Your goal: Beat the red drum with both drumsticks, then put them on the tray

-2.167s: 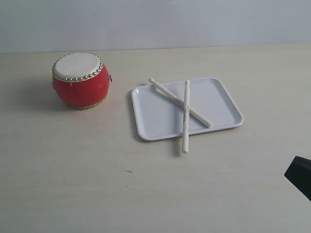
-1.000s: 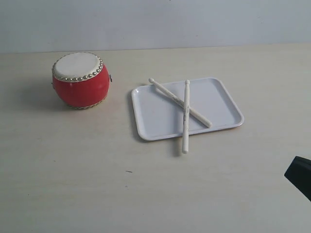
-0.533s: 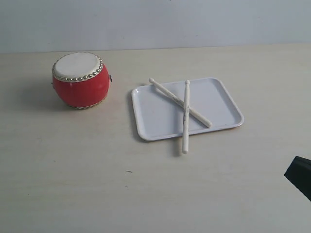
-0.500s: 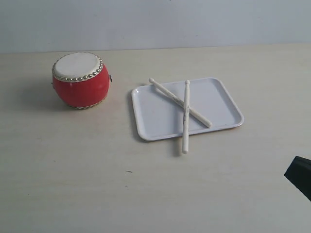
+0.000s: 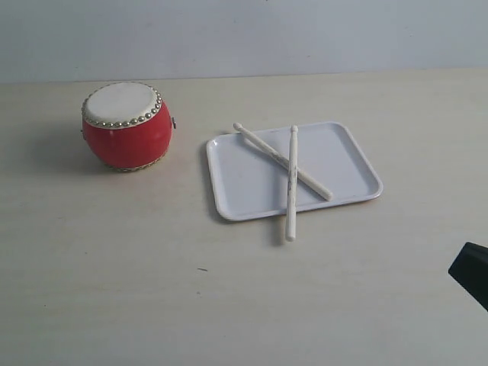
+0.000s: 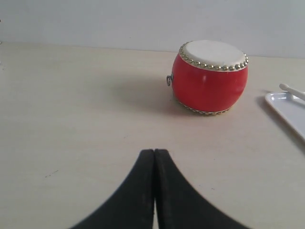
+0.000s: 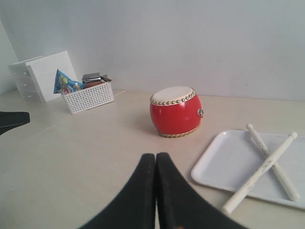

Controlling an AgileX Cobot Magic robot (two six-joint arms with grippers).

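Observation:
The red drum [image 5: 126,126] stands upright at the table's left, its cream skin facing up. To its right lies the white tray [image 5: 244,187], and the two drumsticks rest on it, crossed. One stick [image 5: 263,146] lies diagonally across the tray, its far tip over the far rim. The other [image 5: 290,217] pokes out over the near rim onto the table. In the left wrist view, my left gripper [image 6: 155,151] is shut and empty, short of the drum [image 6: 209,76]. In the right wrist view, my right gripper [image 7: 156,155] is shut and empty, facing the drum [image 7: 175,112] and beside the tray [image 7: 224,162] with its sticks [image 7: 259,172].
A white mesh basket [image 7: 88,95] of small items and a white box [image 7: 45,74] stand far off beyond the drum. A dark part of my right arm [image 5: 473,271] shows at the exterior view's lower right edge. The left gripper's black tip [image 7: 12,119] shows in the right wrist view.
The dark part of my right arm at the lower right edge has shifted very slightly. The drum, tray and sticks have not moved.

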